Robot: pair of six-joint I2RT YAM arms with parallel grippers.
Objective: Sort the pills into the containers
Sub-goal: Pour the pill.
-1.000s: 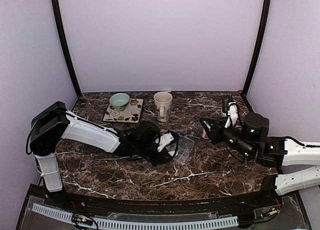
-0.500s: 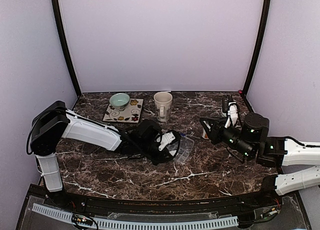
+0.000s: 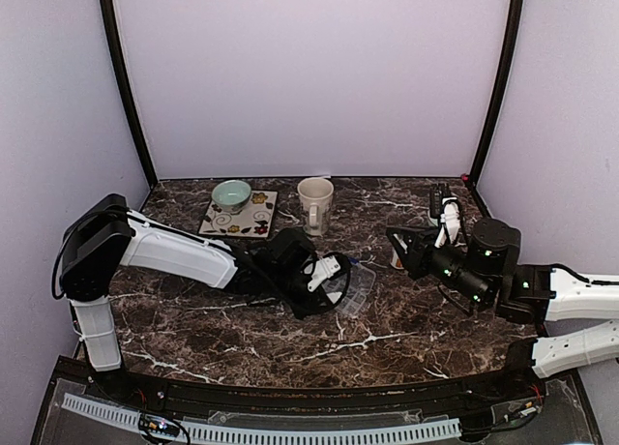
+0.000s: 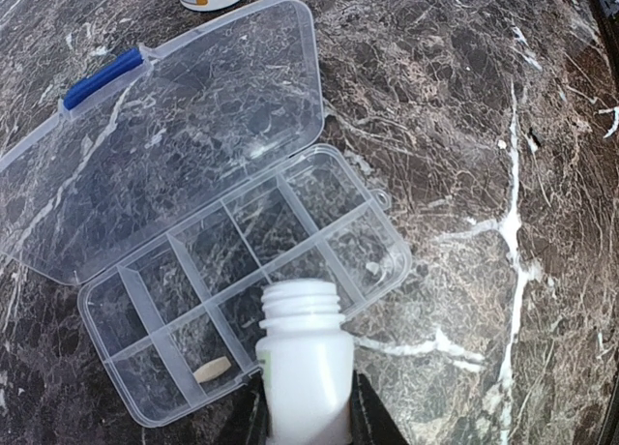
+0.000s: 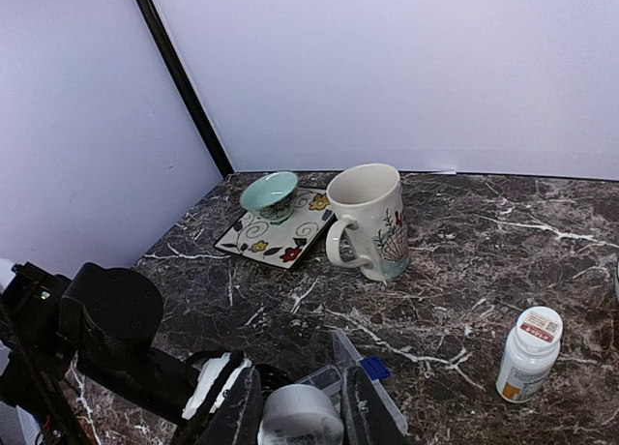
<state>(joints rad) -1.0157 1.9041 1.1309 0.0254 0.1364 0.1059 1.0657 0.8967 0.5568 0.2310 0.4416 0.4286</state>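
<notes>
Two grippers, and each is clamped on something. My left gripper (image 4: 308, 411) has its fingers closed round the body of an open white bottle (image 4: 305, 353), uncapped, with its threaded mouth pointing forward over the near edge of the tray (image 4: 334, 189). The tray lies directly ahead of that tool and flat on the marble table (image 4: 503, 126). Its clear lid (image 4: 164, 135) is folded back on the far side, with the blue latch (image 4: 102, 77) at the lid's far-left rim. One pale oblong pill (image 4: 213, 370) sits in the near-row compartment just left of the bottle's mouth. A small whitish speck shows in the compartment to the right (I cannot tell what it is).

My right gripper (image 5: 300, 401) is pinched on a round grey-white cap (image 5: 300, 418). Ahead and to its right stands a capped bottle (image 5: 527, 353). It has a red-and-white sticker on its top and an orange band on its label, and the print is too small to read. Further ahead is a cream mug (image 5: 372, 218) with a painted motif. Left of the mug, a pale green bowl (image 5: 269, 193) rests on a flowered tile (image 5: 290, 237).
</notes>
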